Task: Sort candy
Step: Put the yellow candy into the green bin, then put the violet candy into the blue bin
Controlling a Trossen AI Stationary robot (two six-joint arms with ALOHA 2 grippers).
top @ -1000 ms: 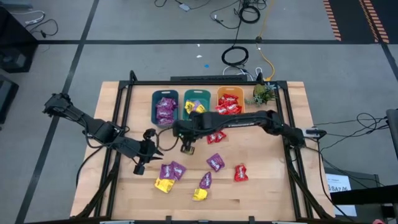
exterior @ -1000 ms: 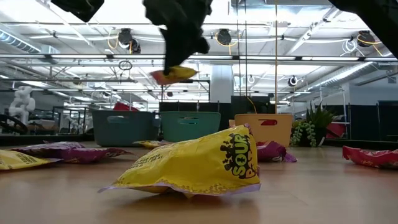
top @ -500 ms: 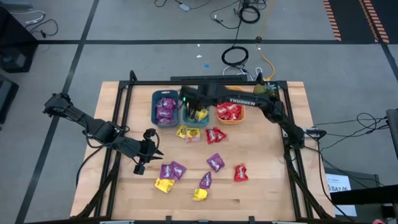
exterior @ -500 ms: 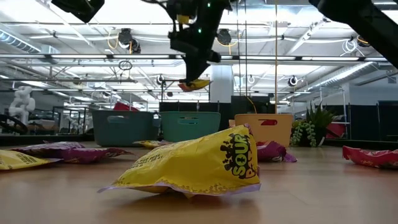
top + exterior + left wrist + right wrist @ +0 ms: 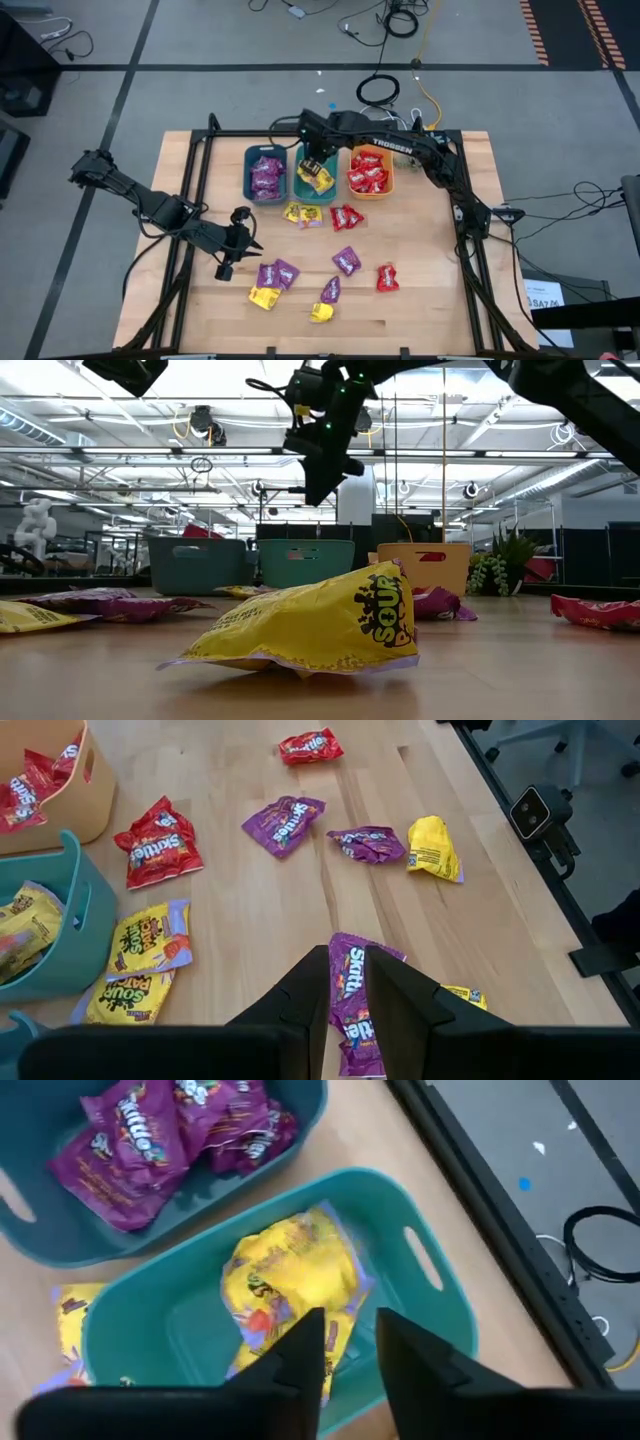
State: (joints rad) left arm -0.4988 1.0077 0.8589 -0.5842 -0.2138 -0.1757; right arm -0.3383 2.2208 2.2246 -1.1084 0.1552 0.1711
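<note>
Right pincer: parted, empty, above teal bin.
Left pincer: parted, empty, over desk.
Candy: light, crinkly, slippery; pinch across the middle.

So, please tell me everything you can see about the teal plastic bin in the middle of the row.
The teal plastic bin is a rounded rectangular tub with slot handles in its end walls. It stands upright on the wooden table, between a darker teal bin of purple packets and an orange bin of red packets. Crinkly yellow candy packets lie inside. The right gripper hovers above it.
</note>
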